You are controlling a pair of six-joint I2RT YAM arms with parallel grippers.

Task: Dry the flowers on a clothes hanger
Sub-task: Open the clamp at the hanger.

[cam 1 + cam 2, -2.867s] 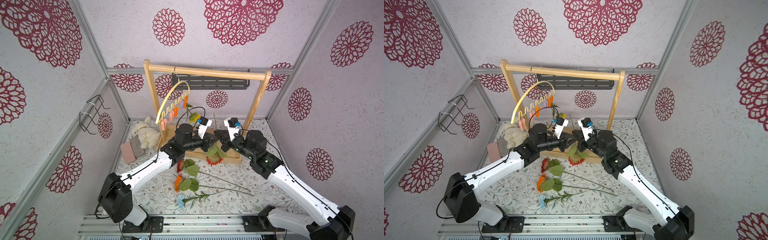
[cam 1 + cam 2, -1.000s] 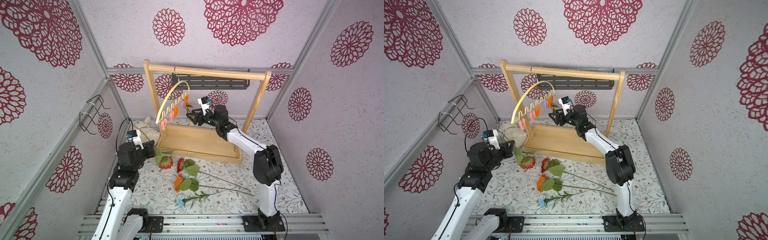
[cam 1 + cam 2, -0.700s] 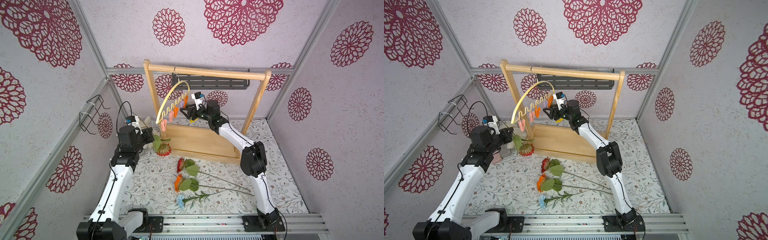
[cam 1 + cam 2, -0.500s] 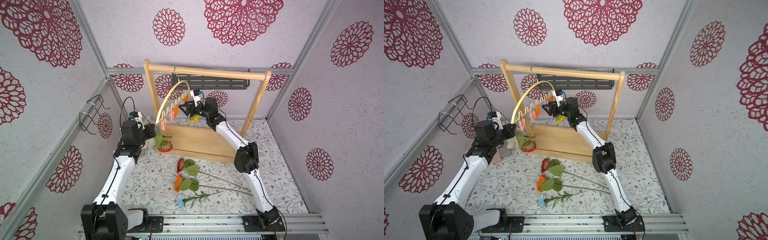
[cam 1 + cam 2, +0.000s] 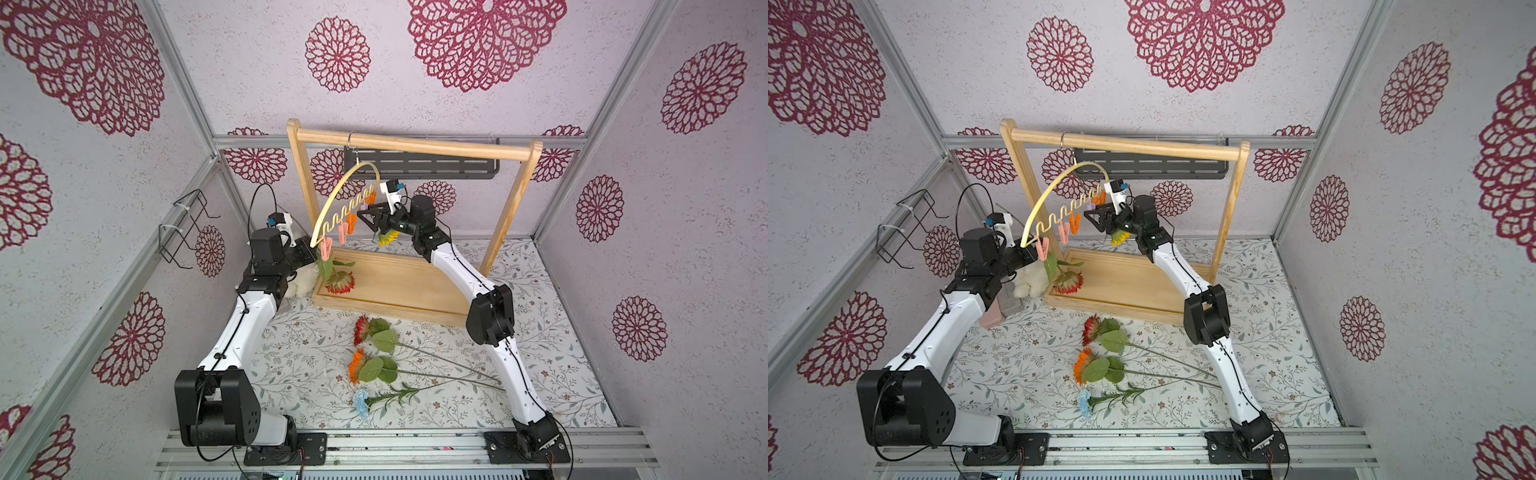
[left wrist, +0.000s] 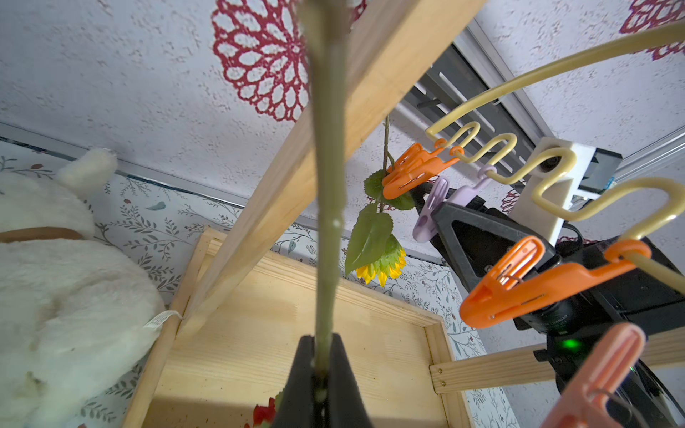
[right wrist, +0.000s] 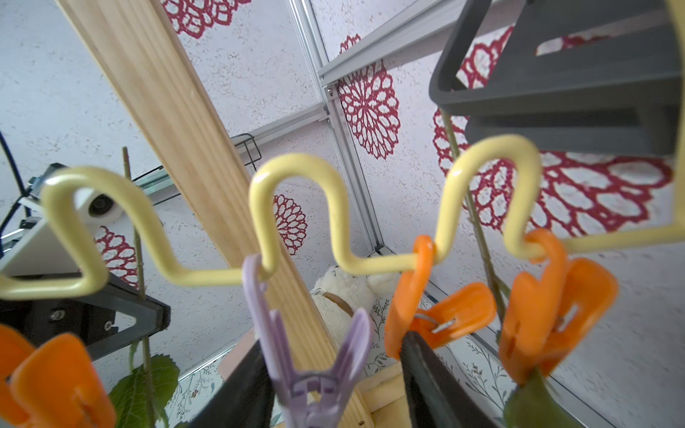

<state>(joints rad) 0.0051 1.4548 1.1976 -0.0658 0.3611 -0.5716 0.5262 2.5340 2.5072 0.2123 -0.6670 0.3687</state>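
Observation:
The pale yellow clothes hanger (image 5: 345,187) hangs by its hook from the wooden rack. A yellow flower (image 5: 388,237) dangles head-down from an orange clothespin (image 6: 415,170). My left gripper (image 6: 321,341) is shut on the stem (image 6: 328,185) of a red flower (image 5: 340,282), which it holds head-down by the pink clothespin (image 5: 326,249) at the hanger's left end. My right gripper (image 7: 331,344) stands open astride the lilac clothespin (image 7: 315,370). One fingertip (image 7: 411,344) touches the neighbouring orange clothespin. Red (image 5: 361,330), orange (image 5: 356,365) and light blue (image 5: 360,402) flowers lie on the table.
The wooden rack (image 5: 415,143) stands on its tray base (image 5: 399,286) at the back. A white plush toy (image 5: 299,284) and a pink block (image 5: 992,316) sit left of it. A wire basket (image 5: 183,228) hangs on the left wall, and a black shelf (image 5: 419,164) on the back wall.
My left gripper has carried the red flower from the middle of the rack to the hanger's left end. My right gripper slid left along the hanger to the lilac clothespin and opened.

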